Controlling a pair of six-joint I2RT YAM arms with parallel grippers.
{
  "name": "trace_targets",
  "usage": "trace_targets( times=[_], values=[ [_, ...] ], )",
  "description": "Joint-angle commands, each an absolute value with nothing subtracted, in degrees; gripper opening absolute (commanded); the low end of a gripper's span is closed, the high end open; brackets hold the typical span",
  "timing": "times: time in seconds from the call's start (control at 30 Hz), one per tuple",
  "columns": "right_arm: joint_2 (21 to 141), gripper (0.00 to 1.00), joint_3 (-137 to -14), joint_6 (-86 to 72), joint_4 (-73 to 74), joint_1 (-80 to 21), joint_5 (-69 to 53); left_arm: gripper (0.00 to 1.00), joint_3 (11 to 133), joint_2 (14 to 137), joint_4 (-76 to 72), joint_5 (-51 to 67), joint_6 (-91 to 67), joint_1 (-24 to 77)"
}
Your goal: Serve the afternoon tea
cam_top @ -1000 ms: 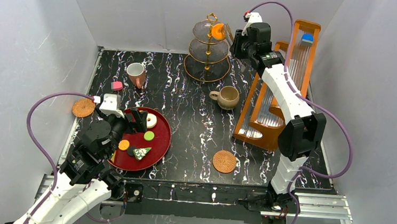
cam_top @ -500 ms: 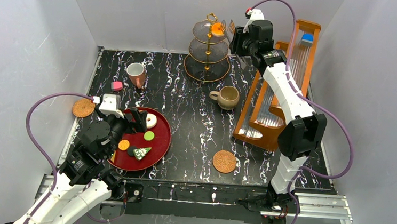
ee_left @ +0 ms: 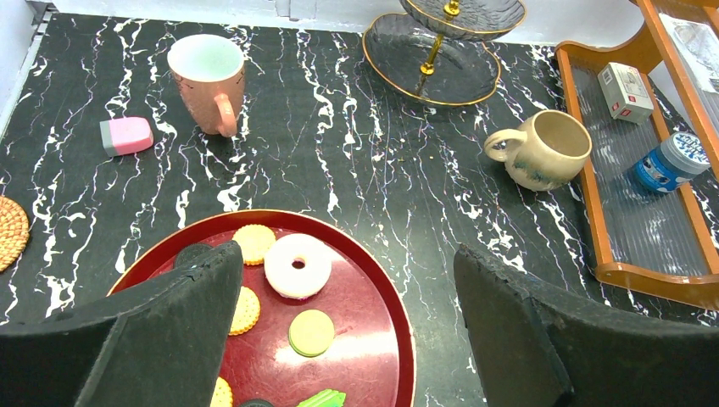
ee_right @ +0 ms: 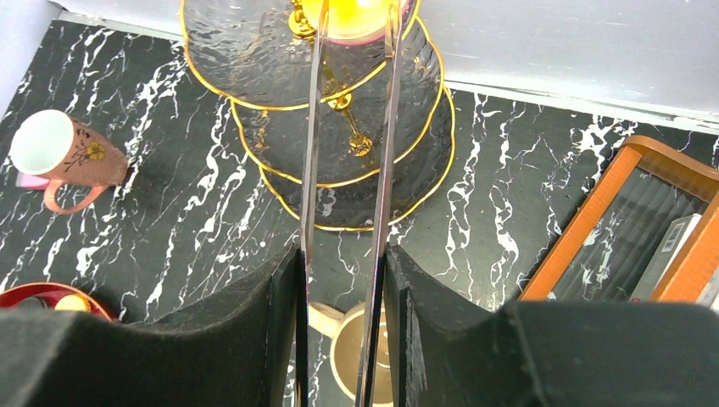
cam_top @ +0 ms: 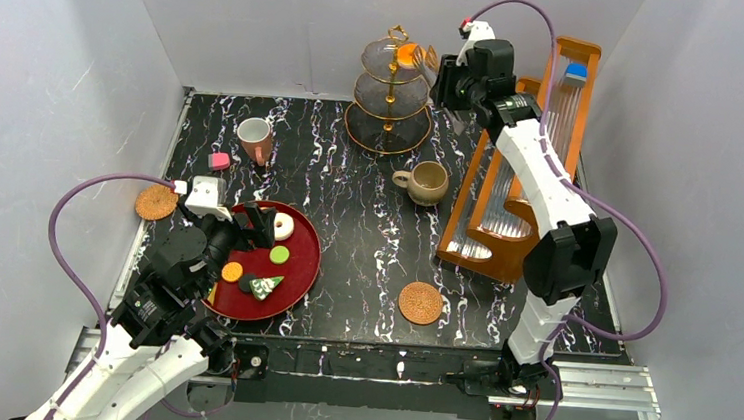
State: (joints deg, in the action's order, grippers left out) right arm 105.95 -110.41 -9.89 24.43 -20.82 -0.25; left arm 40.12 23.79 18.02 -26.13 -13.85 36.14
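Observation:
The gold three-tier stand [cam_top: 390, 101] stands at the back of the table, with an orange-yellow pastry [cam_top: 406, 56] [ee_right: 352, 17] on its top tier. My right gripper [cam_top: 446, 75] [ee_right: 343, 254] is shut on the clear tongs [ee_right: 388, 127]. Their tips are spread on either side of that pastry. My left gripper [cam_top: 256, 226] [ee_left: 346, 254] hangs open over the red tray [ee_left: 398, 297], above a white donut [ee_left: 298, 264] and a green cookie [ee_left: 311, 332]. A pinkish mug [cam_top: 254, 139] and a beige mug [cam_top: 427, 182] stand on the table.
Woven coasters lie at the left edge [cam_top: 156, 201] and near the front [cam_top: 421, 302]. A pink eraser [cam_top: 218, 161] lies beside the pinkish mug. A wooden rack [cam_top: 521, 182] with small boxes stands at the right. Several cookies and a green cake slice [cam_top: 264, 286] sit on the tray.
The tongs' tips have spread apart around the orange pastry on the top tier, and the right gripper has drawn back slightly. The left arm has not moved.

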Motion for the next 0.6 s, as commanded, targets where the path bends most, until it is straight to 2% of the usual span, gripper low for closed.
trace_targets(
  times=[0.0,0.57],
  values=[
    [98.58,0.47,-109.87,-10.29,23.19,-20.55,-2.66,0.92,40.25,23.64,16.88,-27.25,-13.36,36.38],
    [79.86,0.45,-89.39,-16.06,23.55,-22.33,-9.08,0.92,40.42,24.1,17.05,-27.1,-13.26,36.38]
  ],
)
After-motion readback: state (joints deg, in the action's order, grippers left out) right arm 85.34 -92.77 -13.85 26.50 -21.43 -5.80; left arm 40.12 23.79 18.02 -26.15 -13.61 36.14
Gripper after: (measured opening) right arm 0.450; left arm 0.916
